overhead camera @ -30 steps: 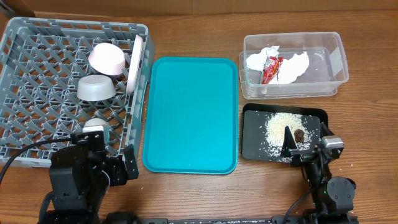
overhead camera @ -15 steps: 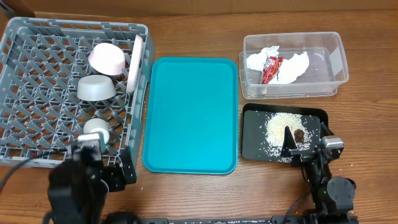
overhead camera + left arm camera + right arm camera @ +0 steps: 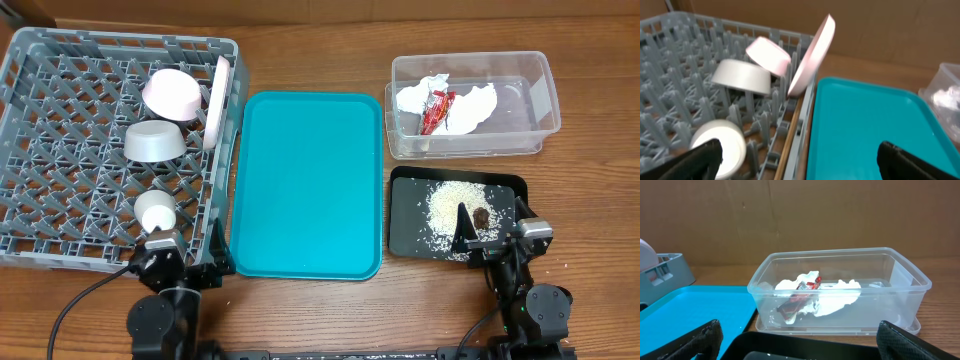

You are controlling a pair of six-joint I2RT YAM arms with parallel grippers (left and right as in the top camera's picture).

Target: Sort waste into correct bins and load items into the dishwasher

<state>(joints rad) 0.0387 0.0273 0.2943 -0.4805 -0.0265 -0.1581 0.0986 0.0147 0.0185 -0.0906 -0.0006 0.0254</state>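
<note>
Overhead, the wooden table (image 3: 320, 60) carries the grey dish rack (image 3: 100, 42) at 10 o'clock. It is the biggest item. The teal serving tray (image 3: 308, 185) lies bare in the middle, just beside the rack's 3 o'clock wall.

The clear plastic tub (image 3: 525, 95) sits at 2 o'clock and the shallow black tray (image 3: 405, 215) at 4 o'clock, just below the tub.

Inside the rack, the round white plate (image 3: 217, 100) stands on edge against the 3 o'clock wall, tilted. The pinkish-white bowl (image 3: 172, 94) leans beside it at its 9 o'clock. The off-white bowl (image 3: 152, 141) is upside down just at 6 o'clock of the pink one. The small white cup (image 3: 156, 209) sits further toward 6 o'clock, near the rack's front wall.

Crumpled white napkins (image 3: 412, 96) lie in the tub with the red snack wrapper (image 3: 437, 110) on top of them. Loose rice grains (image 3: 448, 205) are spread over the black tray, and the small brown food scrap (image 3: 481, 216) lies at their 3 o'clock edge.

In the left wrist view, the left gripper (image 3: 797, 162) has its jaws spread wide with nothing between them, the cup close to its left finger (image 3: 700, 160). In the right wrist view, the right gripper (image 3: 800, 342) is likewise spread wide and holds nothing, low over the black tray and facing the tub.
</note>
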